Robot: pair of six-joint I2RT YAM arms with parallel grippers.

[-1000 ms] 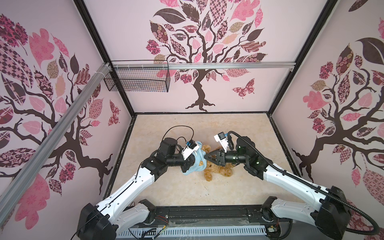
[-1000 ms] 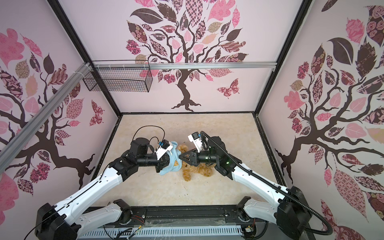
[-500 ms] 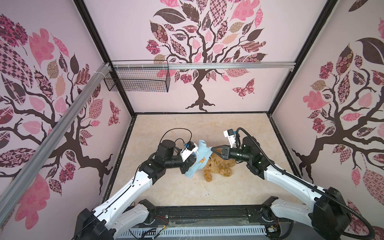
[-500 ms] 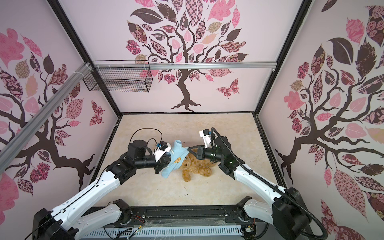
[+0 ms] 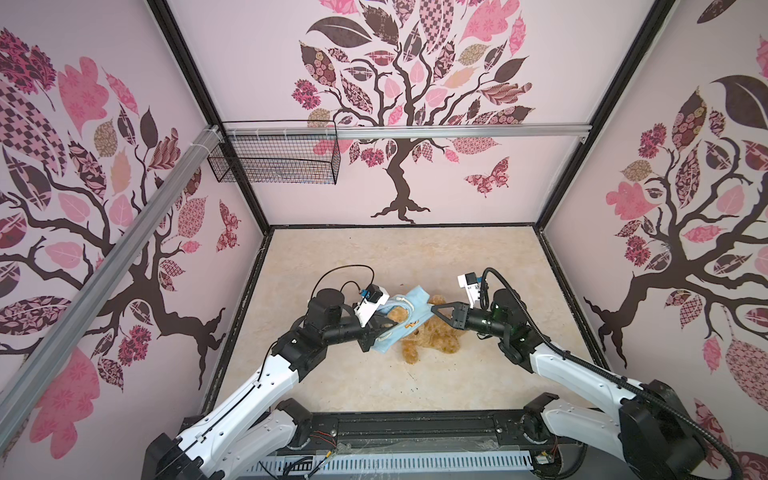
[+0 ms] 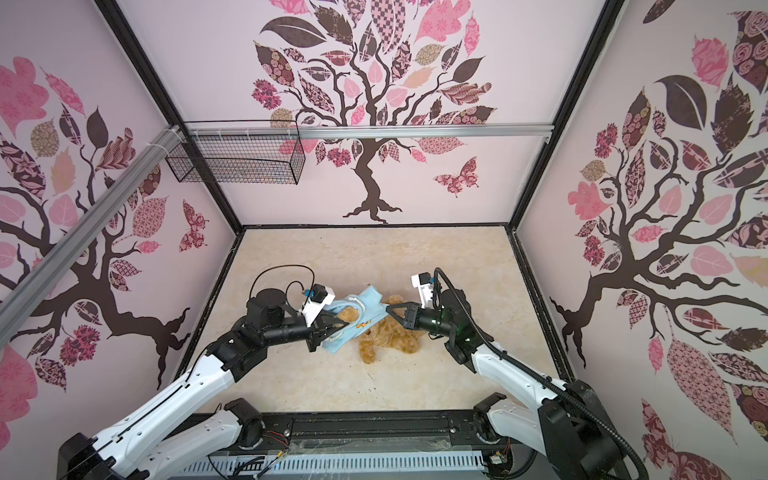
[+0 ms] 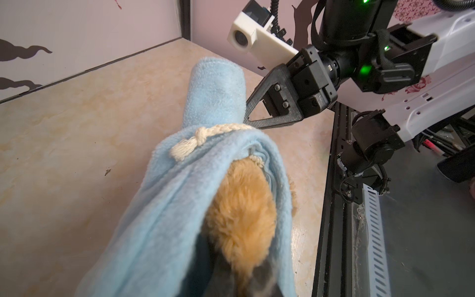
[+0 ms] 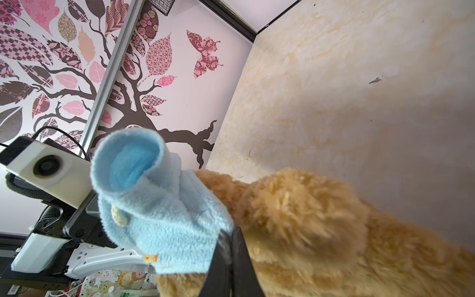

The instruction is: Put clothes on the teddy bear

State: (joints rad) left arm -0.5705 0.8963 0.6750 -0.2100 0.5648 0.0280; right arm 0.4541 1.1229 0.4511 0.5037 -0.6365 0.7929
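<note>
Beige floor [image 5: 374, 257] | left pincer [image 5: 384, 328] clamps bear (partly inside shirt) | right pincer [image 5: 433, 308] clamps shirt

We see a beige, marbled worktop [image 5: 374, 257] with black rails along its edges. Near its middle, a little toward the near edge, the teddy bear [image 5: 436, 338] lies on it, legs resting on the bare surface. A light blue shirt [image 5: 415, 309] covers the bear's upper part; we cannot tell whether its hem touches the worktop. A few small dark specks [image 7: 107, 171] dot the surface.
</note>
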